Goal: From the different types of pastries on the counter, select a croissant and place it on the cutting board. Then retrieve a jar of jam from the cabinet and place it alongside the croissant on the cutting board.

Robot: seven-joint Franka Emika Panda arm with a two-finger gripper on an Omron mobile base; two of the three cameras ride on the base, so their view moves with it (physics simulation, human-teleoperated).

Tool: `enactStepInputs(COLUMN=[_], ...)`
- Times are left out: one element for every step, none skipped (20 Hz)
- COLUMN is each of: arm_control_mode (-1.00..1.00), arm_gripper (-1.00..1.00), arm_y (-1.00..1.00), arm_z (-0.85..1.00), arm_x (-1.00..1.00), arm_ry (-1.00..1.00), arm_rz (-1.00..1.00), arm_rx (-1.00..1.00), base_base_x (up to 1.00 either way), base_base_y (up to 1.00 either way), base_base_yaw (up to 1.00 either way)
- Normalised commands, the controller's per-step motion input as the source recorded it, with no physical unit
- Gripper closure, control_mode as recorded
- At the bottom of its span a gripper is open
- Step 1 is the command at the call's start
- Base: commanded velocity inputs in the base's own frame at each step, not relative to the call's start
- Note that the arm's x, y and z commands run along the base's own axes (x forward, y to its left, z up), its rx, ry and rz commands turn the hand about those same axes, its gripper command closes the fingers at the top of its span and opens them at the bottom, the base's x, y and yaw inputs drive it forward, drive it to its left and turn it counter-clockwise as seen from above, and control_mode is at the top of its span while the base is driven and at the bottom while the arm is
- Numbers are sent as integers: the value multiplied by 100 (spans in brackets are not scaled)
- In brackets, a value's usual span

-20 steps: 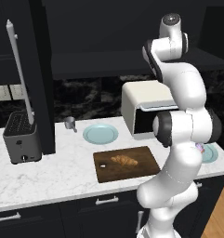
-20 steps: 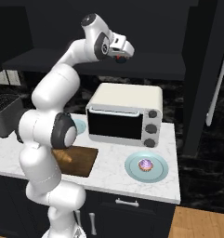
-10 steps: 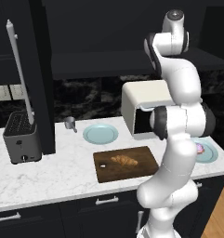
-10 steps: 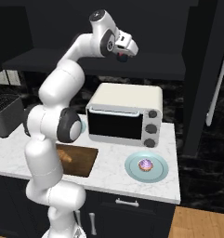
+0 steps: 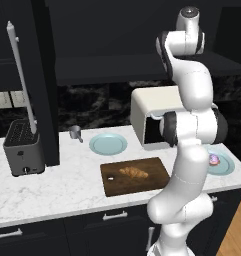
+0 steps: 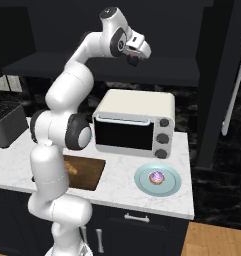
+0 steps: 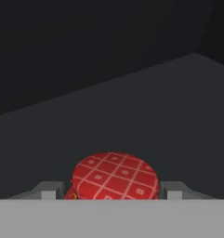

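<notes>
Croissant (image 5: 134,173) sitting on cutting board (image 5: 157,179), first half done.
Pincer (image 7: 114,194) holding jam jar (image 7: 114,176) by cabinet; placing remaining.

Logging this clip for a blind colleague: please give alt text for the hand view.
A round red jar with a white checked pattern on top sits between the claw fingertips, low in the frame. Beyond it stretches the dark cabinet shelf and black interior.

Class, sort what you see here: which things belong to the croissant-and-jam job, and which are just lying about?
Belongs to the job:
croissant
cutting board
jar of jam
cabinet
gripper

Just lying about:
toaster oven
frosted pastry
toaster
metal cup
</notes>
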Motion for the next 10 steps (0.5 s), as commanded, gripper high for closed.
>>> enactStepInputs(arm_control_mode=[-100,-100,-100,-100,-100,-100,-100,-100,-100,-100], arm_gripper=[100,100,100,100,100,100,100,100,100,100], arm_y=[-12,-19,-17,-19,-15,-9,-11,-6,-5,0], arm_z=[0,0,0,0,0,8,20,19,15,15], arm_x=[0,-5,-6,-16,-22,-57,-90,-99,-100,-100], arm_ry=[0,-4,-6,-10,-12,-18,-28,-25,-25,-28], arm_rz=[-2,-1,0,0,0,-1,-4,-5,-5,-6], arm_rx=[3,4,4,5,5,3,4,5,4,3], base_base_x=[0,0,0,0,0,0,0,0,0,0], base_base_y=[0,0,0,0,0,0,0,0,0,0], base_base_yaw=[0,0,0,0,0,0,0,0,0,0])
